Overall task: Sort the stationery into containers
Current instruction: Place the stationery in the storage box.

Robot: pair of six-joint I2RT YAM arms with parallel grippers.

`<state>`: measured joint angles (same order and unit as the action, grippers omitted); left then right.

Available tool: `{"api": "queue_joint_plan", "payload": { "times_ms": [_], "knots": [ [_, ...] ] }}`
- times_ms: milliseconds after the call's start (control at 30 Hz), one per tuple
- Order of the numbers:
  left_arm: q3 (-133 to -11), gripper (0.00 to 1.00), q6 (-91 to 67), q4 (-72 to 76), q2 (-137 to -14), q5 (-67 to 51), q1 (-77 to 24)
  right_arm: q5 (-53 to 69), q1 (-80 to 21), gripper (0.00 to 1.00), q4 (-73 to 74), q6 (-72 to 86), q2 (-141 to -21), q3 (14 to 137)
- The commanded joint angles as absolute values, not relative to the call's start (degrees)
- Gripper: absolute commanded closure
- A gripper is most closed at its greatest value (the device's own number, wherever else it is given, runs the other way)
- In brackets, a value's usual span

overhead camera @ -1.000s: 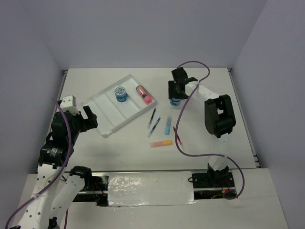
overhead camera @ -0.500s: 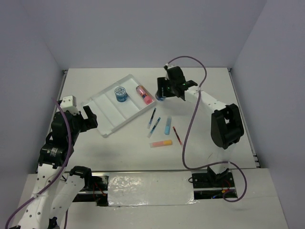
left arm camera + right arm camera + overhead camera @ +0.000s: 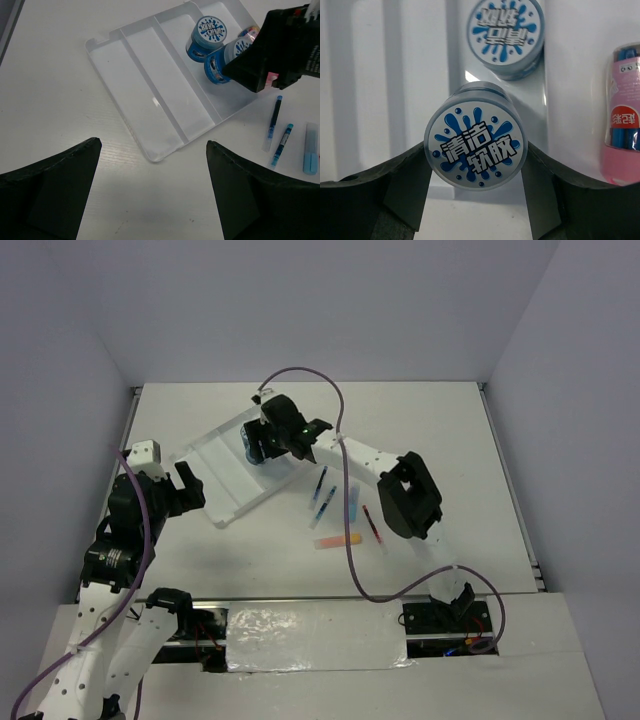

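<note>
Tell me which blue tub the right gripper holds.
The tub centred in the right wrist view, clamped by the right gripper; the other tub rests in the tray.

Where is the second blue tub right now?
Right wrist view, centre: the second blue tub sits clamped in the right gripper over the tray, beside the other blue tub, pink tube to its right.

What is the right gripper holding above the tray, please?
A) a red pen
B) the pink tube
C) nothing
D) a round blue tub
D: in the right wrist view, the right gripper clamps a round blue tub by its sides over the tray.
</note>
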<state>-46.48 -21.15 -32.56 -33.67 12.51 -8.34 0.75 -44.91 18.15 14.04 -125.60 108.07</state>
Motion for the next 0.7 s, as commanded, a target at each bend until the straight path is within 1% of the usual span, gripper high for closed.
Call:
{"api": "queue_joint_plan", "payload": {
  "times_ms": [0, 100, 200, 233, 267, 333, 467, 533, 567, 600, 667],
  "knots": [
    [-46.50, 0.01, -20.65, -30.59, -33.57, 12.30, -8.26, -5.70, -45.09, 0.53, 19.86, 12.57, -127.87, 113.99],
    [-46.49, 0.01, -20.65, -30.59, -33.49, 12.22, -8.35, -7.55, -45.26, 0.52, 20.83, 11.96, -129.46, 115.22],
    [-46.50, 0.01, -20.57, -30.59, -33.40, 12.22, -8.35, -8.17, -45.35, 0.40, 21.27, 11.34, -129.46, 114.97],
    [-46.58, 0.01, -20.57, -30.59, -33.40, 12.13, -8.35, -8.09, -45.44, 0.18, 20.92, 11.16, -129.11, 114.35],
    [-46.50, 0.01, -20.57, -30.59, -33.49, 12.13, -8.35, -8.17, -45.70, 0.02, 20.74, 11.08, -127.89, 113.82],
    [-46.58, 0.01, -20.57, -30.59, -33.66, 12.13, -8.35, -8.26, -45.97, 0.00, 19.52, 10.90, -125.96, 111.28],
    [-46.58, 0.01, -20.57, -30.67, -33.84, 12.22, -8.26, -10.10, -46.14, 0.00, 17.93, 12.47, -117.26, 105.05],
    [-46.58, 0.01, -20.65, -30.76, -33.84, 12.48, -8.26, -15.17, -46.14, 0.00, 19.33, 14.84, -111.57, 102.14],
    [-46.58, 0.01, -20.74, -30.76, -33.75, 12.65, -8.26, -21.82, -46.14, 0.00, 20.73, 18.68, -109.71, 100.30],
    [-46.58, 0.01, -20.74, -30.76, -33.75, 12.74, -8.35, -23.97, -45.97, 0.00, 20.83, 20.46, -107.77, 95.50],
    [-46.49, 0.01, -20.74, -30.67, -33.75, 12.48, -8.35, -25.57, -45.53, 0.00, 23.70, 24.60, -104.16, 90.82]
  ]
}}
